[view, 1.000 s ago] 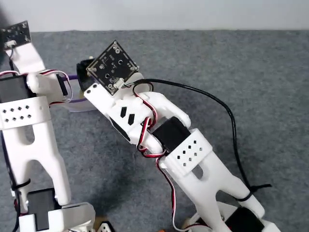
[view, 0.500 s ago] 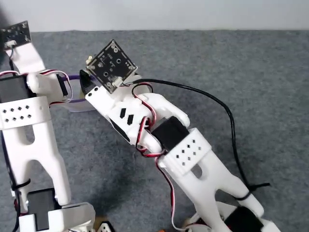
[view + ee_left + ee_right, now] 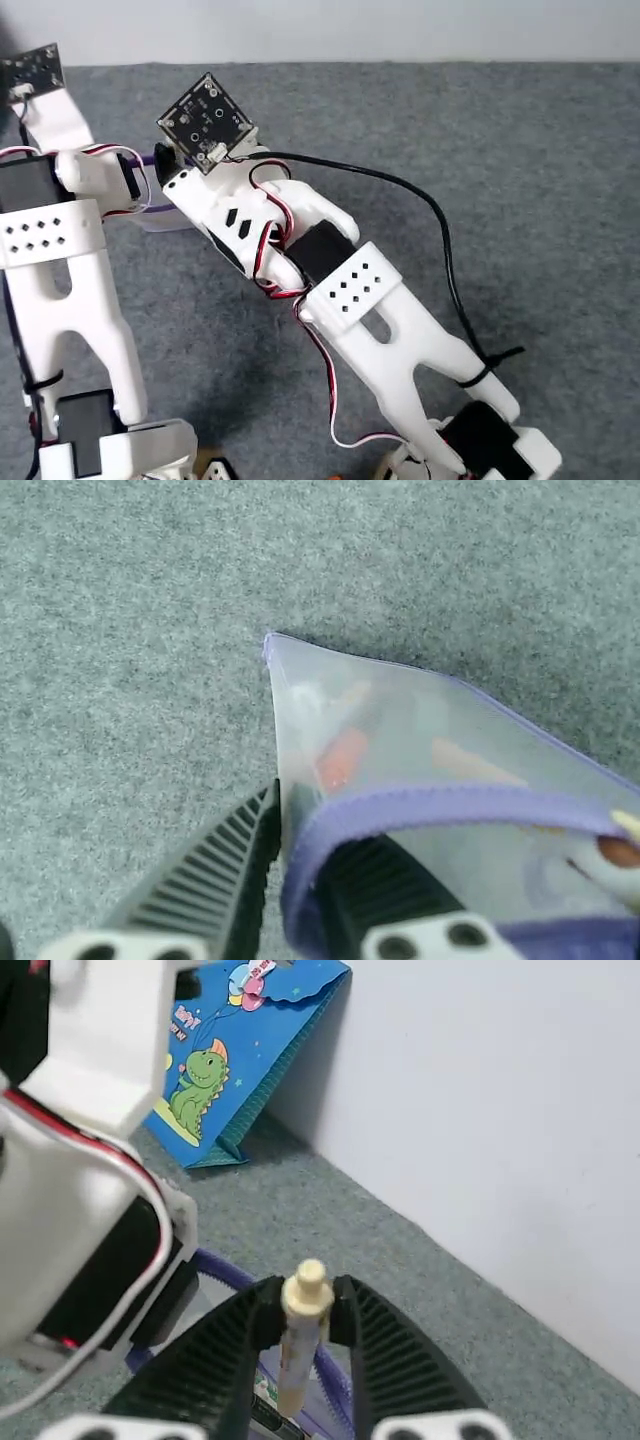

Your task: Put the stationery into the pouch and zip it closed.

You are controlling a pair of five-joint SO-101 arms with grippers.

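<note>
We see L gripper [image 3: 295,825] clamped on the pouch [image 3: 440,750] at its purple rim, pouch wall betw. its two fingers. Pouch rests on grey carpet [image 3: 120,630] w/ orange items [image 3: 342,758] inside. R gripper [image 3: 305,1305] pinches a cream pen [image 3: 298,1345] upright betw. its fingers, lower end over the open pouch mouth; contact unclear.

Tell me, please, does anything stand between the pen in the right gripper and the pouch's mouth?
Nothing visible does: the pen in the right gripper points down at the purple-rimmed pouch, whose wall the left gripper pinches.
</note>
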